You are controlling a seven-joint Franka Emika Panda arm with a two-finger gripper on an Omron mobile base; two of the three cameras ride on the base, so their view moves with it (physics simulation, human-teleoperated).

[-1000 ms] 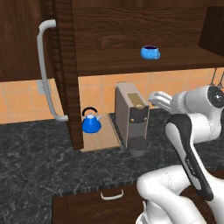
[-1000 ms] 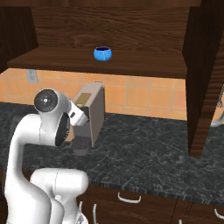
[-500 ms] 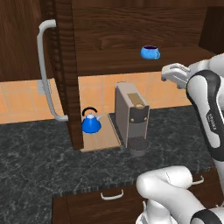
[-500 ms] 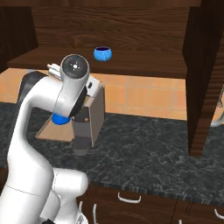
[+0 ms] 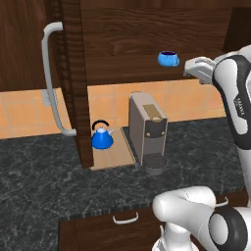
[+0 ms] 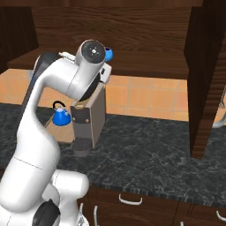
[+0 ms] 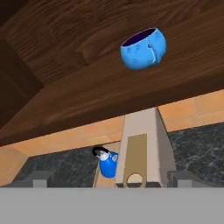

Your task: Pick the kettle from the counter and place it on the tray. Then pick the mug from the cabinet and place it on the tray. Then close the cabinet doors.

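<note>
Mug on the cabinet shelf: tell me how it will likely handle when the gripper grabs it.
The mug looks rigid, so it should not flex. Its rounded glossy wall may slip between flat fingers. Upright on the shelf with one side handle, it could twist if gripped off-centre.

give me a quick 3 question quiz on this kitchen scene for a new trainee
1. True or false: the kettle already sits on the tray.
2. Where is the mug? A) on the counter B) on the cabinet shelf C) in the gripper
3. Fill in: the grey machine standing right beside the tray is a ____ machine.

Key
1. True: the kettle rests on the wooden tray, next to the coffee machine.
2. B: it stands on the shelf, with the gripper raised to about its height, apart from it.
3. Coffee.
</note>
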